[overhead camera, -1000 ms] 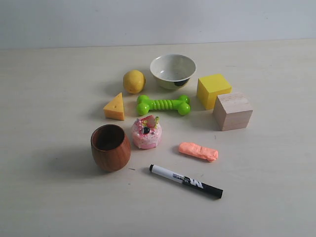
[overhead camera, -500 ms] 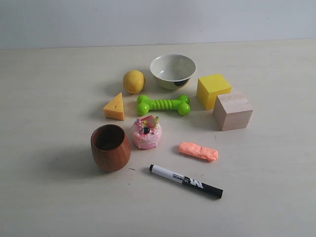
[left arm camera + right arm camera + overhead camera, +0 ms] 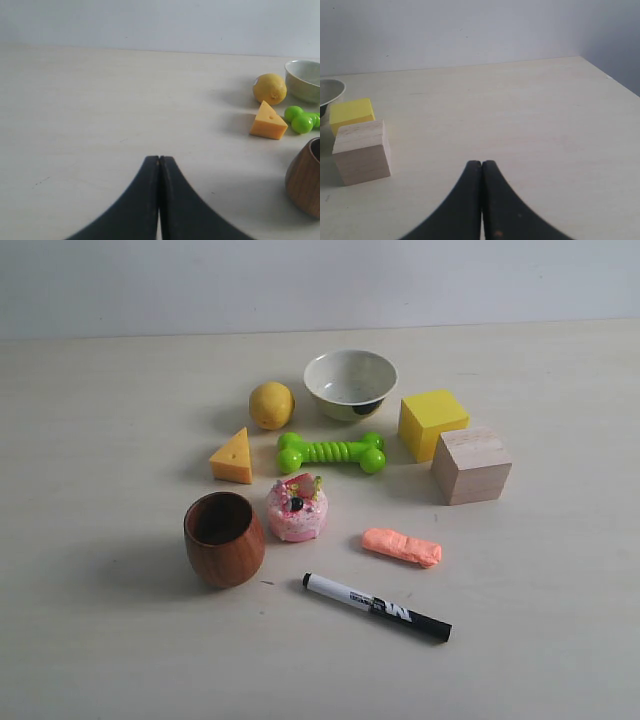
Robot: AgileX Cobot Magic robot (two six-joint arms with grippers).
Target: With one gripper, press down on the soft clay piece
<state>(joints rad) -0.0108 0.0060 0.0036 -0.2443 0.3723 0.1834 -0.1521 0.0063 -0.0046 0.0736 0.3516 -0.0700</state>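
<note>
Standing at the pale wooden table (image 3: pixel 100 440), I see the small salmon-orange sausage-shaped clay piece (image 3: pixel 401 547) lying flat on its long side. It is right of the round pink decorated cake toy (image 3: pixel 296 508) and just behind the black-and-white marker pen (image 3: pixel 377 607), touching neither. Nothing stands over it, so a straight descent looks unobstructed.

Neither arm enters the exterior view. The left gripper (image 3: pixel 159 159) and the right gripper (image 3: pixel 481 162) each hover well above bare table outside the cluster, fingers clenched tip to tip and holding nothing. That posture probably suits the job, since joined fingers form one blunt pressing tip. The clay lies on the right arm's side, so that arm appears better placed (its wrist camera does not show the clay).

Count:
- Clay piece, marker and cake toy: one each.
- Blocks: two, a yellow cube (image 3: pixel 432 423) and a bare wooden cube (image 3: pixel 471 465).
- Vessels: two, a brown wooden cup (image 3: pixel 223 538) and a grey-white ceramic bowl (image 3: pixel 335 406).
- Yellow lemon (image 3: pixel 271 405), orange cheese wedge (image 3: pixel 233 457) and green ridged bone toy (image 3: pixel 331 452): one each.
- Grippers: two.
</note>
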